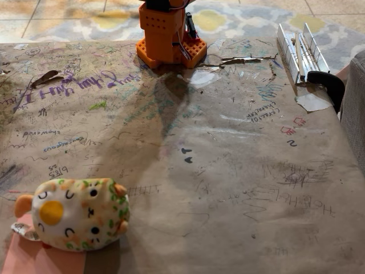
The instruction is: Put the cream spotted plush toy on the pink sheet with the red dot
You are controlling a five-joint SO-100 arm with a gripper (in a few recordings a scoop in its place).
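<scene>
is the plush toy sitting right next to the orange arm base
No, the cream spotted plush toy lies at the near left of the table in the fixed view, far from the orange arm base at the far edge.

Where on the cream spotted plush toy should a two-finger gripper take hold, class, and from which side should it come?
Grip the cream spotted plush toy across its rounded middle, probably coming down from above. It lies low on the paper-covered table, partly over the pink sheet. The soft, wide body should squeeze between fingers; the small orange ears offer little to hold.
</scene>
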